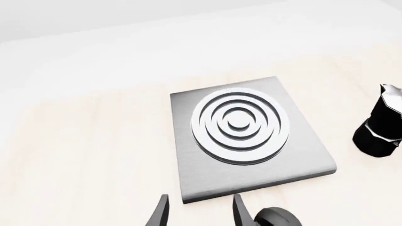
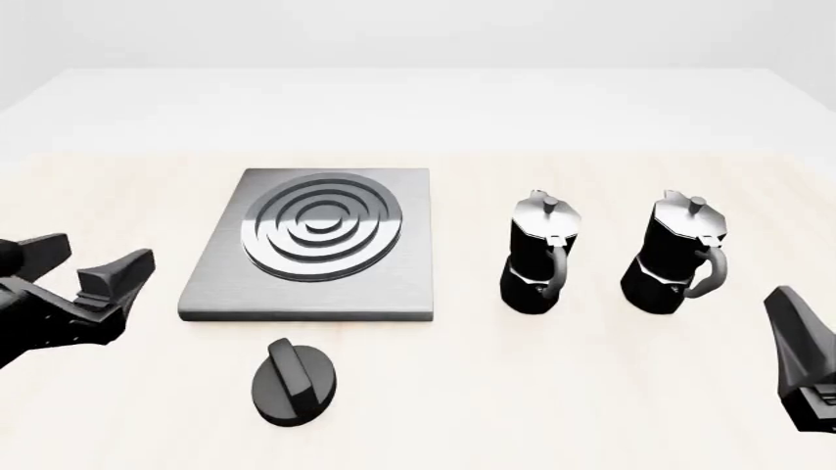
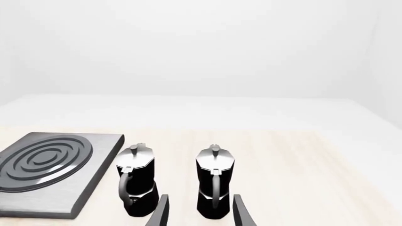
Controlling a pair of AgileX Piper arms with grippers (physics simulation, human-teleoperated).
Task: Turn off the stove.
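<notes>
Count, left to right in the front view: one left gripper [image 2: 92, 269], one stove [image 2: 313, 245] with a single ringed burner [image 2: 321, 225], one knob [image 2: 293, 382] lying apart just in front of the plate's near edge, two moka pots [image 2: 538, 255] [image 2: 674, 253] side by side, one right gripper [image 2: 804, 357]. Both grippers stand parted and hold nothing, the left low beside the stove, the right short of the pots. All rests on one pale wood table [image 2: 549, 392] against plain white surroundings.
</notes>
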